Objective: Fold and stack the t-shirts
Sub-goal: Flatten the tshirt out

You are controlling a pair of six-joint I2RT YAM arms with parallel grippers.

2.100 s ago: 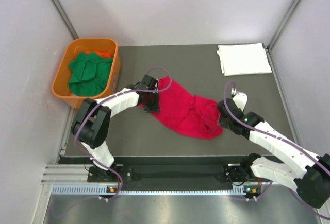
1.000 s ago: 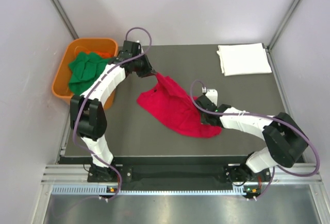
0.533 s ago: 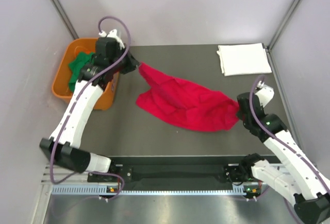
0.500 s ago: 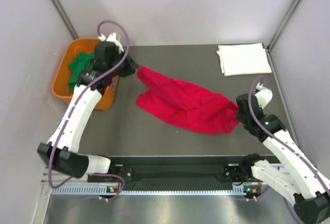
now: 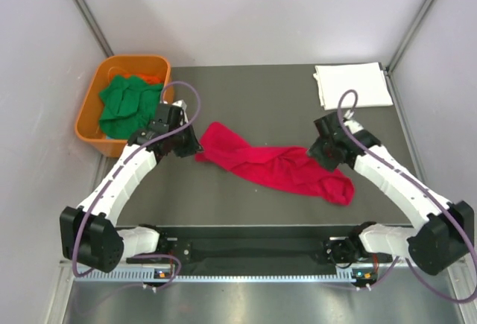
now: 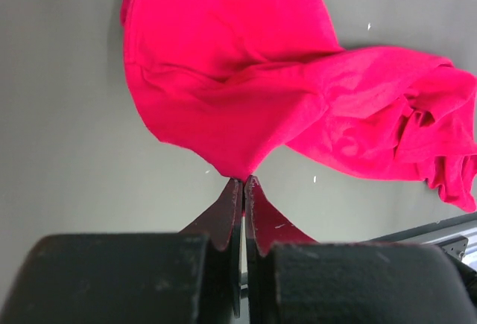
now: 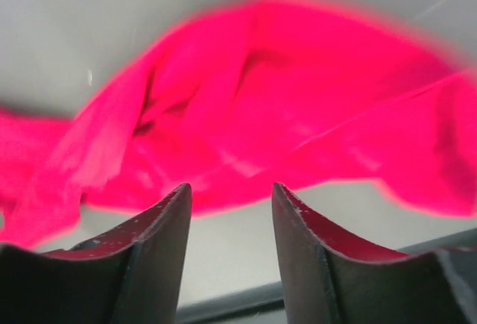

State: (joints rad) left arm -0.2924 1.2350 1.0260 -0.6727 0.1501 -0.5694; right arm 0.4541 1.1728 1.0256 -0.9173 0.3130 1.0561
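The red t-shirt (image 5: 276, 167) is looking like soft matt cloth, wrinkling and bunching into loose folds. The table (image 5: 246, 93) under it is showing a dark grey, smooth, matt top, with a few pale flecks in the left wrist view. The tub (image 5: 88, 112) is reading as smooth orange plastic with a slight sheen. The green t-shirts (image 5: 127, 104) are showing the same dull, crumpling cloth. The white t-shirt (image 5: 352, 86) is looking like smooth matt fabric. The left gripper (image 6: 244, 184) and the right gripper (image 7: 229, 188) are showing dark matt fingers, probably plastic, though the right wrist view is blurring. The rail (image 5: 246, 273) is gleaming like bare metal.
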